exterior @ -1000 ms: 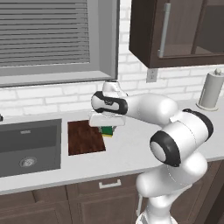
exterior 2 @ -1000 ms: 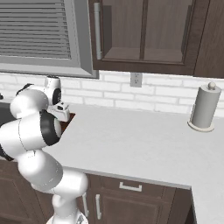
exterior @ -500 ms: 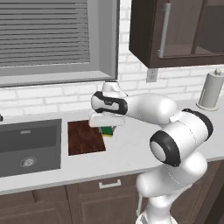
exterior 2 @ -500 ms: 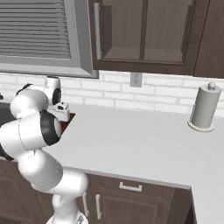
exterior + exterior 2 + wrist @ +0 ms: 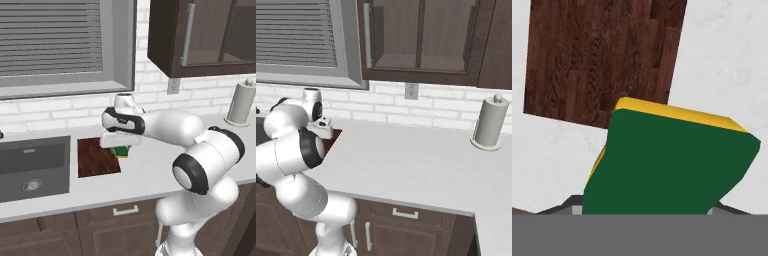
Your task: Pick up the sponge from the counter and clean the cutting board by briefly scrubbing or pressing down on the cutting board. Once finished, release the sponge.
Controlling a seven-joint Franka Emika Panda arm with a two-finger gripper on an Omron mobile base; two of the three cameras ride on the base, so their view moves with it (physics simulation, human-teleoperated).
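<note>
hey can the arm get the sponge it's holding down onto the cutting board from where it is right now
Probably yes. The gripper is shut on the sponge, held just off the right edge of the cutting board. The board's top lies bare and nothing stands between them, so a short move over and down should land it.

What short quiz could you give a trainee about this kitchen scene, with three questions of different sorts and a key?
1. True or false: the end effector holds the small rectangular green and yellow sponge.
2. Multiple choice: where is the flat dark reddish-brown wooden cutting board? A) inside the sink basin B) on the light grey-white counter, just right of the dark grey sink basin C) beside the paper towel roll
3. Fill in: the grey paper towel roll stands upright at the counter's far ____ end, seen from the robot.

Key: 1 true; 2 B; 3 right.
</note>
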